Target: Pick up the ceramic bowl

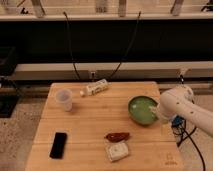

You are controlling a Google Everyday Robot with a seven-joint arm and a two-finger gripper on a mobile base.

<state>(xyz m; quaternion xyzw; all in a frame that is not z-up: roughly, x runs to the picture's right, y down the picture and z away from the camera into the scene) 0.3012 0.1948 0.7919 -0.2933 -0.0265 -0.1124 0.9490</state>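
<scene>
The ceramic bowl is round, shallow and glossy green with a darker rim. It sits upright on the right side of the wooden table. My white arm comes in from the right. My gripper is at the bowl's right rim, low over the table, and its tip is largely hidden behind the arm's white housing. I cannot tell whether it touches the bowl.
A translucent white cup stands at the far left. A white bottle lies at the back. A black phone, a reddish-brown item and a white packet lie near the front. Black cables hang behind.
</scene>
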